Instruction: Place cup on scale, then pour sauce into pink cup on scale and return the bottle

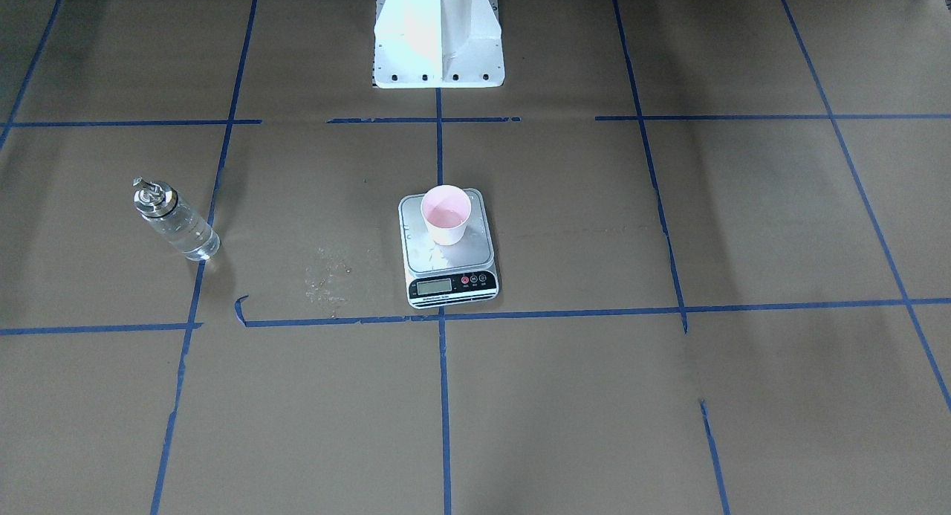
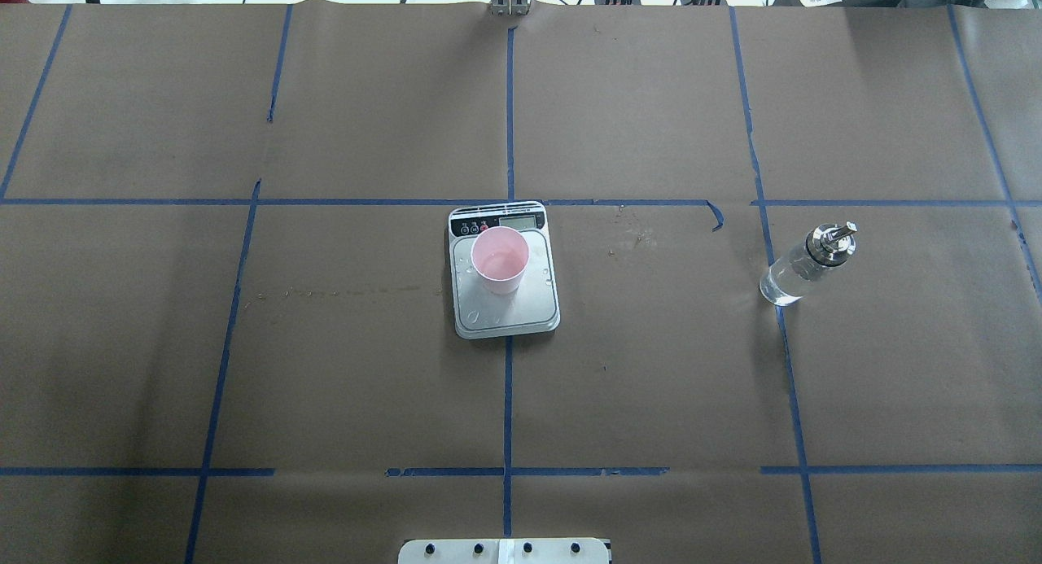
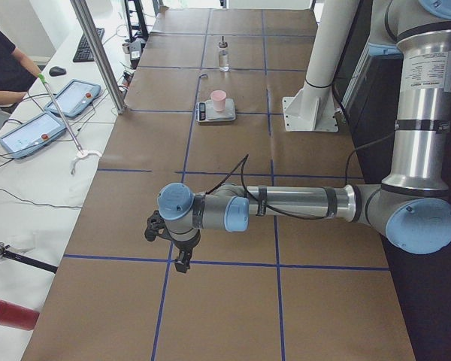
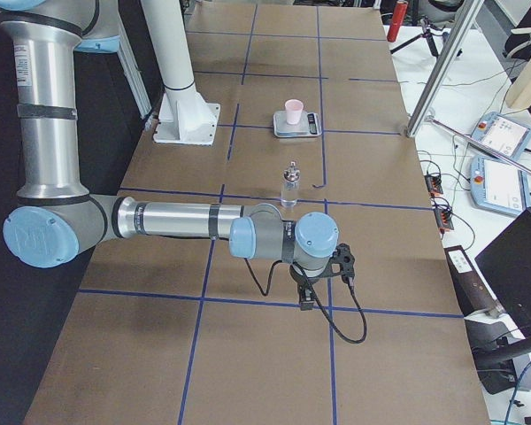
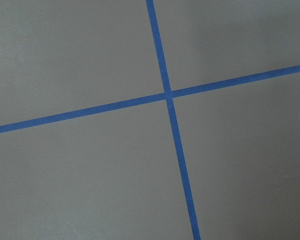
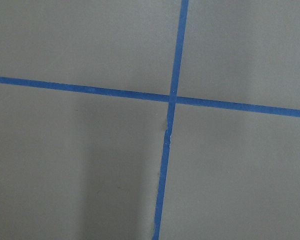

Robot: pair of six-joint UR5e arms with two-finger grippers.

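Observation:
The pink cup [image 1: 446, 214] stands upright on the silver platform of the scale [image 1: 475, 253] at the table's middle; it also shows in the overhead view [image 2: 500, 259]. Small droplets lie on the platform [image 2: 505, 316]. The clear bottle [image 1: 178, 221] with its silver cap stands upright on the paper, far off to the robot's right [image 2: 802, 267]. My left gripper [image 3: 182, 259] hangs over bare paper at the table's left end. My right gripper [image 4: 307, 297] hangs over bare paper near the right end. I cannot tell whether either is open or shut. Both wrist views show only taped paper.
Brown paper with a blue tape grid covers the table. The white robot base [image 1: 438, 39] stands at the robot's edge. A patch of pale specks [image 1: 327, 277] lies beside the scale. A metal pole [image 3: 98, 53], tablets [image 3: 41, 128] and an operator [image 3: 0, 68] are along the far side.

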